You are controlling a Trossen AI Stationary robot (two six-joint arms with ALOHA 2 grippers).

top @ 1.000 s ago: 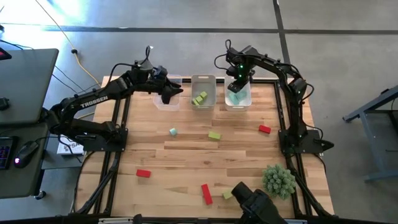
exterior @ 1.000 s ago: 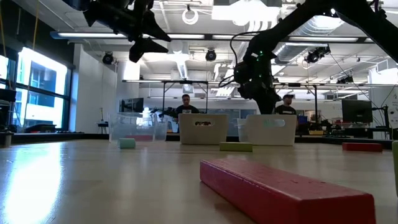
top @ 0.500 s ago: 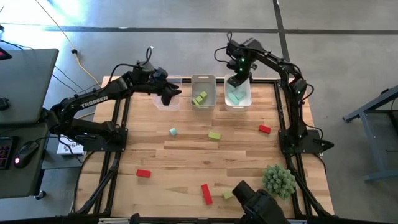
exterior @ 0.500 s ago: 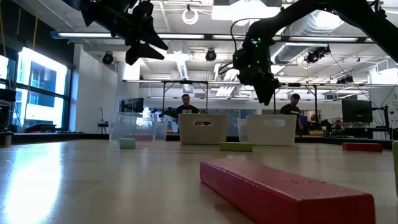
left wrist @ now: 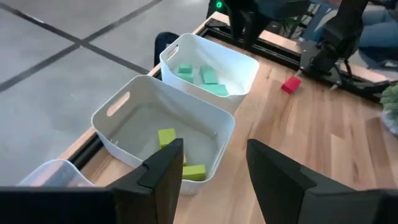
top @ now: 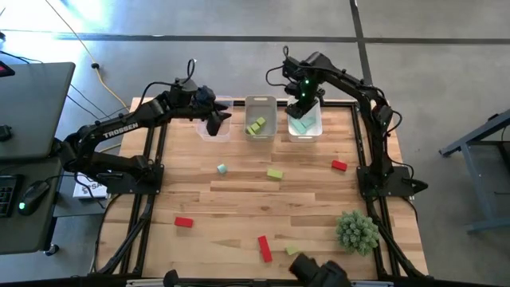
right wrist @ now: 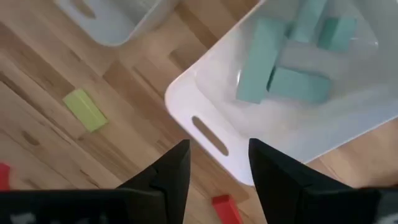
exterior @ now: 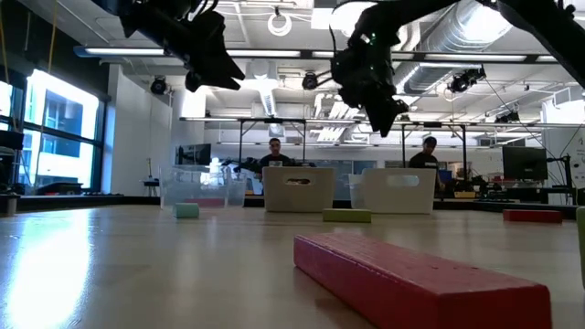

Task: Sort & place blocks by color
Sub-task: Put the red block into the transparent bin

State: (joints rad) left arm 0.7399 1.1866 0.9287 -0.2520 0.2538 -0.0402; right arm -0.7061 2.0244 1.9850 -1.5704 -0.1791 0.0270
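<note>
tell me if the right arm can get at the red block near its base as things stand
Probably yes. The right gripper hangs empty, jaws open, over the teal bin; the red block lies alone on bare table with nothing between.

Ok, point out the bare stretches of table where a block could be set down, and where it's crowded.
Free: the wood between the red block at the left and the fake plant; also the strip between the yellow-green block and the red block by the right arm's base. Crowded: the far edge, where three bins sit side by side under both end effectors.
</note>
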